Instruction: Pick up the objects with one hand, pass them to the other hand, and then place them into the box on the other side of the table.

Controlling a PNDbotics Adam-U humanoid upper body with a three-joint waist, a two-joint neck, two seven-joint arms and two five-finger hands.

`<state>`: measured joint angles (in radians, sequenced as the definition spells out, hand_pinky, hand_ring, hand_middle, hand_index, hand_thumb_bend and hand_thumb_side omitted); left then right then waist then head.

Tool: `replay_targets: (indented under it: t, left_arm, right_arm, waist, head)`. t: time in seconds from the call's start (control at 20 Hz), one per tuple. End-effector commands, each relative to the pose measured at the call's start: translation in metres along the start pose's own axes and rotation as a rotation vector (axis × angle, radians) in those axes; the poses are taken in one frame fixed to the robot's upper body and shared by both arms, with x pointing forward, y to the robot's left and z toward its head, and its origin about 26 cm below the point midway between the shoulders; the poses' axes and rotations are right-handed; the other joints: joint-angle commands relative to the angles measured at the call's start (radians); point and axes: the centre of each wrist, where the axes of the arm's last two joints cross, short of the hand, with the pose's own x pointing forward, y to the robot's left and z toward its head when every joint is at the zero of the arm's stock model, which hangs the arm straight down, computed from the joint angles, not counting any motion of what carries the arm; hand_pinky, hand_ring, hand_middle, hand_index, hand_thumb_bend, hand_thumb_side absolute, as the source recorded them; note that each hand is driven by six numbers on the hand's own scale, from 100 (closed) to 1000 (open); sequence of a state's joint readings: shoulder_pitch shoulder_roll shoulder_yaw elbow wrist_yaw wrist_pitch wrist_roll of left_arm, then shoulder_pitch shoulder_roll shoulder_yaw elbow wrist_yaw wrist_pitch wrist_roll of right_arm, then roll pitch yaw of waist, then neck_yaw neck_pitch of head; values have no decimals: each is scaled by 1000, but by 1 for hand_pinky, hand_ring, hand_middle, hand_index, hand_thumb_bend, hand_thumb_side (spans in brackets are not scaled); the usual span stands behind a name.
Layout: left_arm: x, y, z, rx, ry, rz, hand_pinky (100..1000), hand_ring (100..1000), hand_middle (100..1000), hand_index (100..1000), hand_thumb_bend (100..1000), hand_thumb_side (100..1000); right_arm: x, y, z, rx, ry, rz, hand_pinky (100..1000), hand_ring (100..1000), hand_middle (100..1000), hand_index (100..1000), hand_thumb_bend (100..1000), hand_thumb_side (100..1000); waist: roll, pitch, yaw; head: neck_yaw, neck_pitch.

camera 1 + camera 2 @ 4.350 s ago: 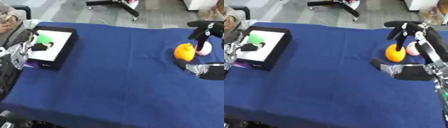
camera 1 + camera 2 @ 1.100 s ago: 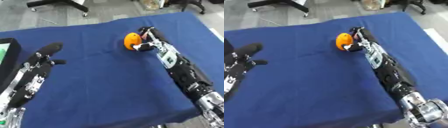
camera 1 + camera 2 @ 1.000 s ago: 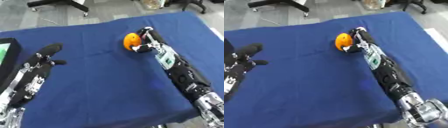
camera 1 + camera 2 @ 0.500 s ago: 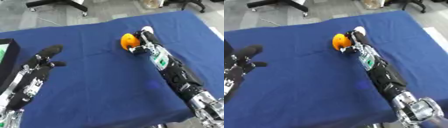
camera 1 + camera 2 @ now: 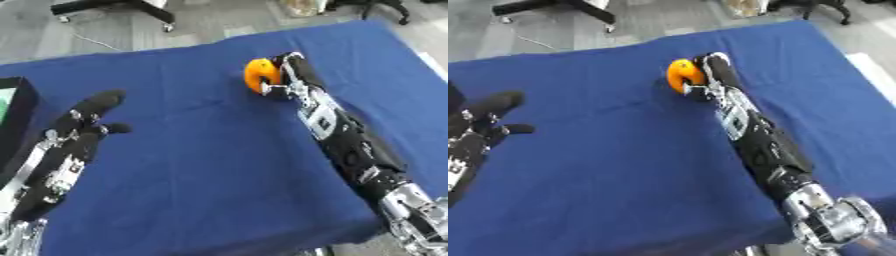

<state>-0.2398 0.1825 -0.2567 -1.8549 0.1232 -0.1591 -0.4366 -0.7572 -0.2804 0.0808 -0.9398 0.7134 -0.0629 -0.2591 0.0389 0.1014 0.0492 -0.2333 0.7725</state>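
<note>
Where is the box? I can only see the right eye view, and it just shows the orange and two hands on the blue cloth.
Observer: The left eye view shows the box at the table's left edge, just beside the left hand and far from the orange in the right hand.
Operator: What's in it?
Observer: Only a sliver shows: a strip of green inside its black rim. The rest is cut off.

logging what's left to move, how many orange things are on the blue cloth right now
1. The orange thing sits at the far side of the cloth, with the right hand curled against it. The arm may hide others.
</note>
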Motion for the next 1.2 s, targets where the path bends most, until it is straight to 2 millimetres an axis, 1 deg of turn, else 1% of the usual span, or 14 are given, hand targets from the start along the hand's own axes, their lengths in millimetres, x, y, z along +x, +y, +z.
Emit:
replay_targets:
  t: [0.05, 0.2, 0.3, 0.5, 0.65, 0.75, 0.95, 1.2]
  left_arm:
    - [-1, 4, 1, 27, 18, -15, 807, 1000, 909, 906, 100, 663]
    - [-6, 8, 4, 57, 55, -20, 806, 1000, 908, 905, 100, 666]
    - [-10, 11, 6, 74, 88, -21, 801, 1000, 910, 906, 100, 676]
    - [-17, 21, 12, 108, 149, -20, 799, 1000, 918, 907, 100, 684]
    - [-20, 30, 14, 123, 191, -28, 801, 1000, 924, 906, 100, 689]
    - [-21, 34, 14, 117, 214, -43, 802, 1000, 929, 905, 100, 703]
    - [-19, 36, 7, 61, 228, -73, 804, 1000, 937, 905, 100, 732]
    - [-15, 29, -11, -52, 201, -80, 803, 1000, 940, 905, 100, 752]
  right_arm:
    - [29, -28, -11, -102, -131, -19, 505, 244, 381, 324, 100, 100]
    - [57, -43, -6, -136, -248, -59, 508, 253, 381, 324, 100, 100]
    - [79, -53, 1, -155, -347, -96, 516, 268, 383, 327, 100, 100]
    - [123, -70, 26, -163, -540, -173, 530, 291, 388, 331, 100, 100]
    - [152, -75, 45, -130, -660, -247, 530, 294, 388, 331, 100, 100]
    - [166, -75, 56, -91, -720, -301, 524, 290, 383, 330, 100, 100]
    - [189, -73, 72, 12, -821, -396, 504, 271, 376, 330, 100, 100]
    - [205, -65, 81, 137, -897, -484, 489, 262, 370, 328, 100, 100]
  waist:
    - [-4, -11, -2]
    - [-6, -13, -6]
    - [-7, -15, -9]
    - [-8, -16, -15]
    - [-8, -17, -19]
    - [-9, -18, -22]
    - [-9, -18, -26]
    - [-9, -18, -28]
  head:
    - [3, -3]
    - [7, -3]
    - [7, -3]
    - [5, -3]
    - [4, -3]
    - [4, -3]
    - [13, -3]
    - [17, -3]
